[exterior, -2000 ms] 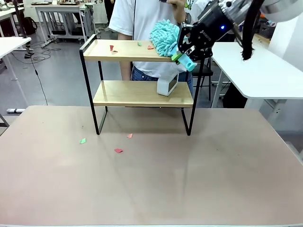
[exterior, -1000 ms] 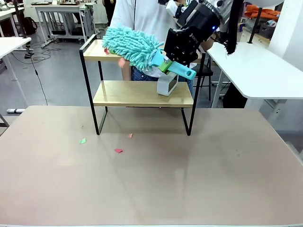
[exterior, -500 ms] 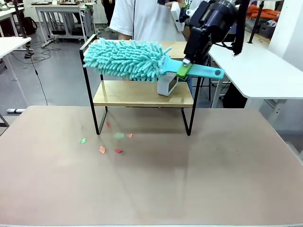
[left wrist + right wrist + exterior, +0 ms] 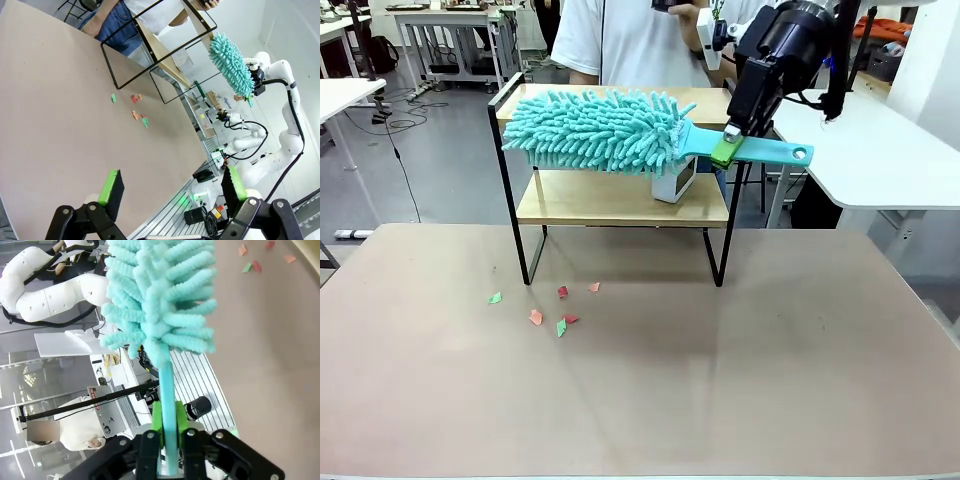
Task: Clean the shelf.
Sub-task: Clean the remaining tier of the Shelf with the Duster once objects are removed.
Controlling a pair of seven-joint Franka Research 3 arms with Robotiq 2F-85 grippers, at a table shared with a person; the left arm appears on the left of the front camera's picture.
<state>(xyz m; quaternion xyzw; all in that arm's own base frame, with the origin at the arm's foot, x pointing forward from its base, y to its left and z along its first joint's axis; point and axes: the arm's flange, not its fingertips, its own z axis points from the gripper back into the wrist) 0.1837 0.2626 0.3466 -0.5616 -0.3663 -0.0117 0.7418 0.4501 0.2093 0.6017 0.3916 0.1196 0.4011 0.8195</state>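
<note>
In the front view the shelf (image 4: pixel 620 200) stands on the far part of the desk (image 4: pixel 740 380), its two wooden boards level in the black frame, with a person (image 4: pixel 630 40) in a white shirt close behind it. The right claw (image 4: pixel 732 135), reaching in from the upper right, is clamped on the turquoise handle of a fluffy teal duster (image 4: pixel 600 130). The duster's head lies level along the front of the top board, from the left post to past the middle, and the handle's end juts out beyond the right post; whether the head rests on the board cannot be told. A small white box (image 4: pixel 672 178) sits on the lower board near its right end. Red, orange and green paper scraps (image 4: pixel 560 318) lie on the desk just in front of the shelf's left front leg. In the left wrist view the left claw (image 4: pixel 171 186) hangs over the near part of the desk (image 4: pixel 50 100) with its green-padded fingers spread wide and nothing between them. Farther off, tilted, are the shelf (image 4: pixel 160 50), the scraps (image 4: pixel 136 107) and the duster (image 4: pixel 231 65). In the right wrist view the right claw (image 4: pixel 167 432) is closed tight on the duster's handle, the shaggy head (image 4: pixel 160 300) rising ahead of it. The desk (image 4: pixel 270 365) and scraps (image 4: pixel 252 265) lie to the right.
</note>
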